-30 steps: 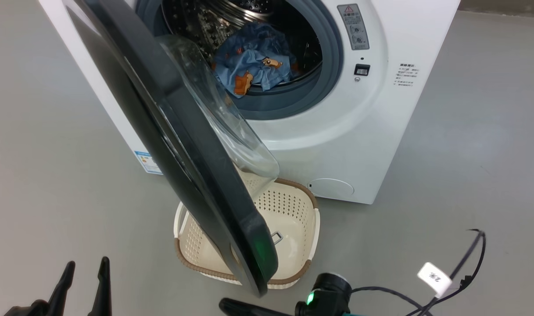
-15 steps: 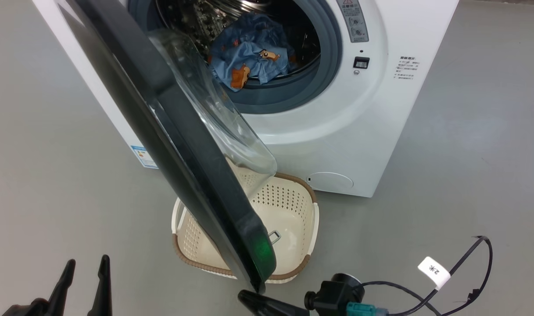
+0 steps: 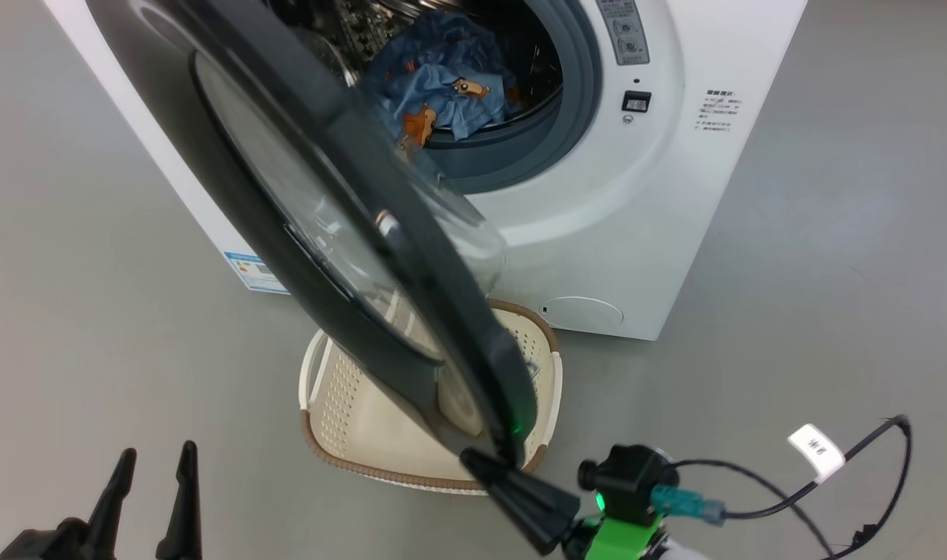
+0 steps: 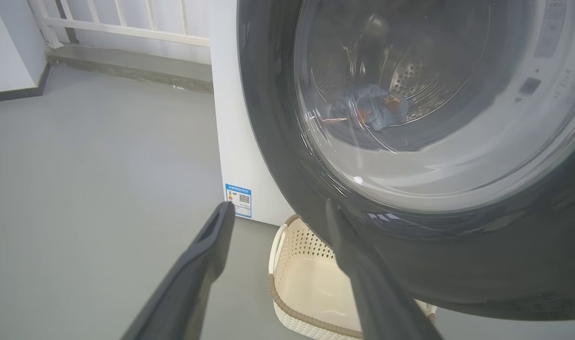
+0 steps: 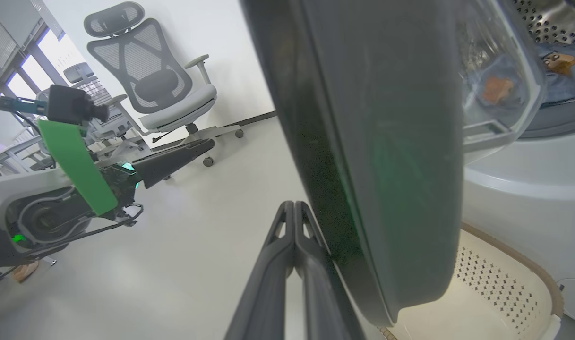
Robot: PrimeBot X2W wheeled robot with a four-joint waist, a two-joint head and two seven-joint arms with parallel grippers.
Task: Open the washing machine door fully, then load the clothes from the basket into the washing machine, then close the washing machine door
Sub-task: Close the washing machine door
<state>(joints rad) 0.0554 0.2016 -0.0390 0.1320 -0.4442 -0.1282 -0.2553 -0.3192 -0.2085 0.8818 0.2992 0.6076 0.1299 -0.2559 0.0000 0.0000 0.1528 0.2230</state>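
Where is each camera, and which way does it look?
Head: up high, looking down at the washing machine door, basket, left gripper and right gripper.
Left wrist: on the left arm, facing the door's glass; own open fingers show.
Right wrist: on the right arm, beside the door's edge; own shut fingers show.
All share the door, basket and clothes.

In the head view's upper centre, the clothes are light blue with brown-orange cartoon figures, against the white washing machine. The washing machine door has a glossy black rim around clear glass; the basket at lower centre is cream, perforated in dotted rows, brown-rimmed.
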